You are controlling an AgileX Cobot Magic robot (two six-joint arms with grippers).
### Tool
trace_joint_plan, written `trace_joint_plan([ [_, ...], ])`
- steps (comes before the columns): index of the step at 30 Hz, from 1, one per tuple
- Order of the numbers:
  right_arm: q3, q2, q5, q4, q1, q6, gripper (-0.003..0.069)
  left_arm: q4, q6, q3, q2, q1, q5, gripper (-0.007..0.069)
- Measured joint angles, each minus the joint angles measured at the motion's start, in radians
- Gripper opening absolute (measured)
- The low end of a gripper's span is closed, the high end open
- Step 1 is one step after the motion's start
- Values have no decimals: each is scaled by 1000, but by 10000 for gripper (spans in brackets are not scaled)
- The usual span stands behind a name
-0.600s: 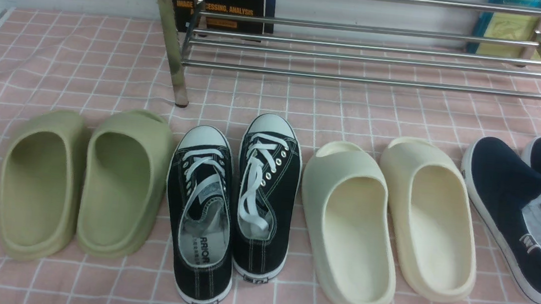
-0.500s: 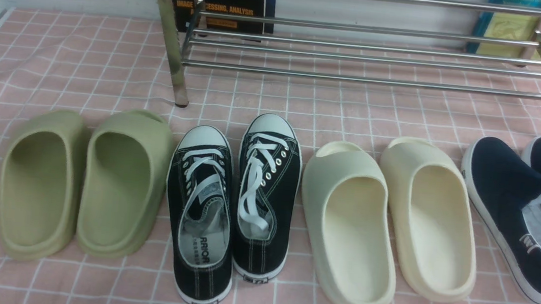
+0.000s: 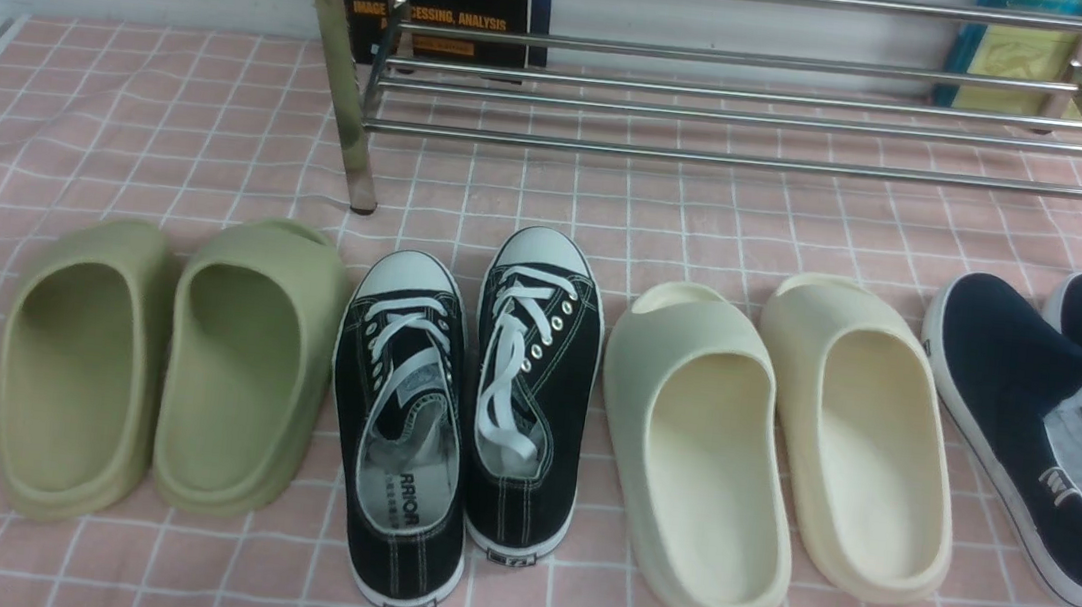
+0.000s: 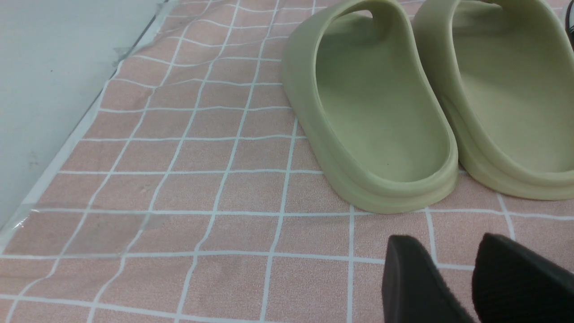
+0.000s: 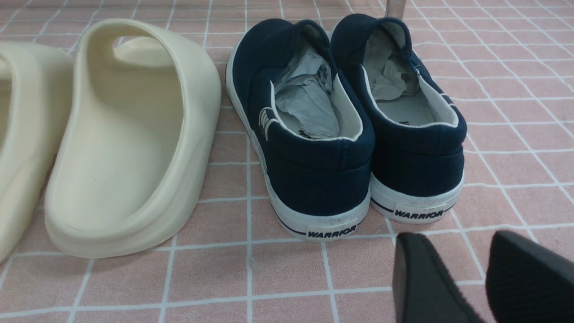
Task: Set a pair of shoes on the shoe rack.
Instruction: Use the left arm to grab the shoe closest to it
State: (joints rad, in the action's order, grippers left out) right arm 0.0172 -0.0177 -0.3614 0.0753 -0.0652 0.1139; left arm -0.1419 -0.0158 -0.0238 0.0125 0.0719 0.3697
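Note:
The pair of shoes, two black canvas sneakers with white laces and toe caps, stands side by side in the middle of the row, the left one (image 3: 402,430) slightly nearer than the right one (image 3: 532,393). Their toes point at the shoe rack (image 3: 737,158), whose long steel bars run across the back of the pink checked cloth. My left gripper (image 4: 448,246) hovers open over bare cloth near the heel of an olive slide, holding nothing. My right gripper (image 5: 457,242) is open and holds nothing, just behind the heels of the navy slip-ons. Neither gripper is near the sneakers.
Two olive-green slides (image 3: 82,366) lie left of the sneakers and two cream slides (image 3: 696,451) right of them. Navy slip-ons (image 3: 1021,424) sit at the far right. Books (image 3: 452,3) lean behind the rack. The cloth's taped edge (image 4: 67,148) runs along the left.

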Motion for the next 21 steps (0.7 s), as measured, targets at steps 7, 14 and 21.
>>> trace_joint_plan([
  [7,0,0,0,0,0,0,238,0,0,0,0,0,0,241],
  [14,0,0,0,0,0,0,238,-46,0,-3,0,0,-27,241],
  [21,0,0,0,0,0,0,238,-18,-1,-4,0,0,-70,241],
])
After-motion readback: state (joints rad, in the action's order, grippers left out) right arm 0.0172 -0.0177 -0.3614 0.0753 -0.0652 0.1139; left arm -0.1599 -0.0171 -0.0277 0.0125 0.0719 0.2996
